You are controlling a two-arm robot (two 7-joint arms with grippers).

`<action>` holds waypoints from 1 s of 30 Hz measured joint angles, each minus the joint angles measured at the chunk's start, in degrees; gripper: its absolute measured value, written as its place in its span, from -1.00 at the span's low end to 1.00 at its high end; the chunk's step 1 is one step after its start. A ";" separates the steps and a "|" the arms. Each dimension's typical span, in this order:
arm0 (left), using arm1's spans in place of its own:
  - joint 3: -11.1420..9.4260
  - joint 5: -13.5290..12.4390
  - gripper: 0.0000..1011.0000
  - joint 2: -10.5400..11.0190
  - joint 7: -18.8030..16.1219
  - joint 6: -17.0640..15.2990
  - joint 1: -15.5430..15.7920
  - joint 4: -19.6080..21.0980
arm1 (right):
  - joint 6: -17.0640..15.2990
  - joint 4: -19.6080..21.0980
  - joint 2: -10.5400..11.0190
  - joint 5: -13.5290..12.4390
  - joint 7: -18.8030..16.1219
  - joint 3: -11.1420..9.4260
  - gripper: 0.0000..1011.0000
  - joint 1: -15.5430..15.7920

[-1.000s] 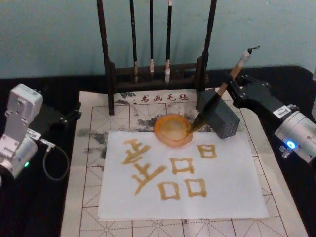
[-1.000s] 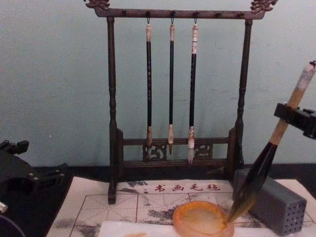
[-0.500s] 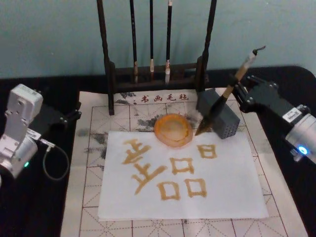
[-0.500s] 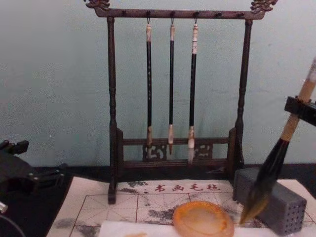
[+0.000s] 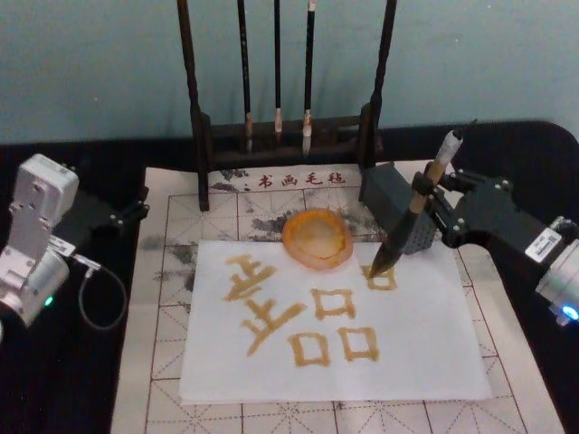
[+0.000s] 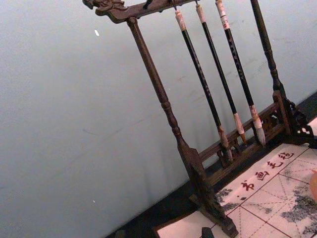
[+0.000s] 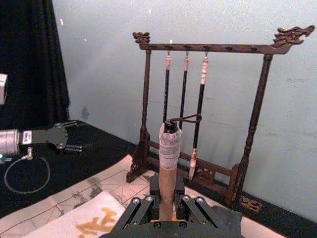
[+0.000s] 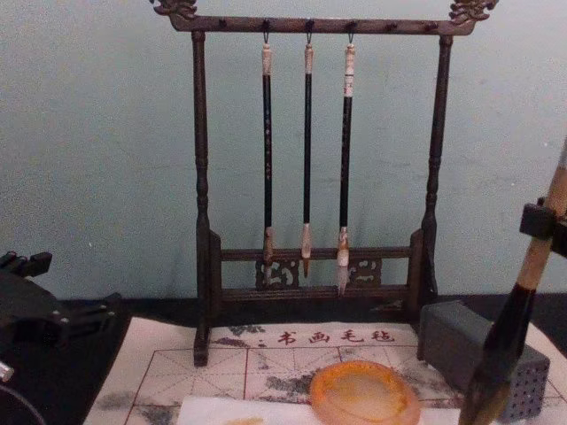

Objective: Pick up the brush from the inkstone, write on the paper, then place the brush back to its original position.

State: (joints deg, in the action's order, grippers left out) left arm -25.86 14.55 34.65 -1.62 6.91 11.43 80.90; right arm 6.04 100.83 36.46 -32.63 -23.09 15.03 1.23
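paper (image 5: 425,348), right gripper (image 5: 432,215) clamps brush (image 8: 509,323), tip edge-cropped, left gripper (image 5: 127,215) parked

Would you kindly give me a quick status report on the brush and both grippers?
Right gripper shut on brush, tip at paper. Left gripper parked at left. Grey block just behind brush.

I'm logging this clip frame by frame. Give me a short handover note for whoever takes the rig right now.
Right gripper: shut on the brush, which tilts with its tip down at the small character near the paper's far right corner. I cannot tell whether the tip touches.
Left gripper: open, parked off to the left over the black cloth.
Ink dish: at the far edge of the paper, with no brush in it.
Done: brush lifted out, and several amber characters are on the sheet.
Left: finish the writing, then set the brush back on the ink dish.
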 joint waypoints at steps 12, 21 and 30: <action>0.00 0.00 0.98 0.00 0.00 0.00 0.00 0.00 | 0.49 1.97 -0.21 3.07 -0.42 -0.78 -0.63 2.65; 0.00 0.00 0.98 0.00 0.00 0.00 0.00 0.00 | 0.35 2.06 -1.42 4.88 -0.91 -0.96 -0.63 3.16; 0.00 0.00 0.98 0.00 0.00 0.00 0.00 0.00 | 0.43 1.65 -2.59 6.82 -1.18 -1.30 -0.63 3.19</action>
State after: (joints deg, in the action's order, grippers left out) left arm -25.86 14.55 34.65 -1.62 6.91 11.43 80.90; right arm 6.47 102.48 33.87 -25.80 -24.27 13.73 4.42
